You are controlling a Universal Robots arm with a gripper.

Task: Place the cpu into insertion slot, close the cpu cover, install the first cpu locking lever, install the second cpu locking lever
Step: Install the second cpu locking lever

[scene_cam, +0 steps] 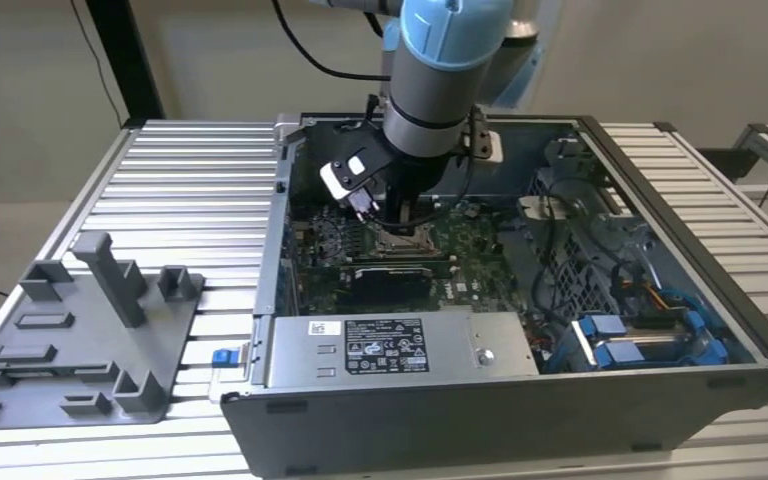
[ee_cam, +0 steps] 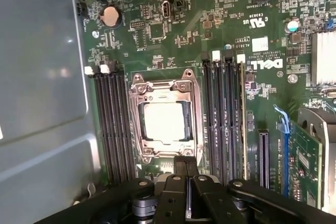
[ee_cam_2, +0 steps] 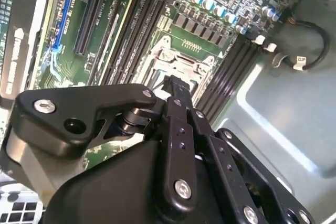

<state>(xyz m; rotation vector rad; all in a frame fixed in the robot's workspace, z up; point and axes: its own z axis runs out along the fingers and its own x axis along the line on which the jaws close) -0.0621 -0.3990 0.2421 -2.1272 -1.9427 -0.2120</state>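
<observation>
The cpu [ee_cam: 164, 121] lies flat in the insertion slot [ee_cam: 135, 83] on the green board, silver-grey face up. The cpu cover [ee_cam: 166, 92], a thin silvery frame, lies down around it. My gripper [ee_cam: 186, 163] is shut, with nothing between its black fingers; the tips hover at one edge of the slot. In the second wrist view the gripper [ee_cam_2: 172, 83] reaches over the insertion slot [ee_cam_2: 176, 61]. The exterior view has the gripper [scene_cam: 404, 212] low inside the open computer case, just above the insertion slot [scene_cam: 407, 240]. I cannot tell how the locking levers stand.
Black memory slots [ee_cam: 113, 124] run along both sides of the socket. A grey power supply box [scene_cam: 384, 345] sits toward the case front, blue drive brackets [scene_cam: 624, 340] at the exterior view's right. A grey fixture tray [scene_cam: 77, 340] rests on the slatted table at its left.
</observation>
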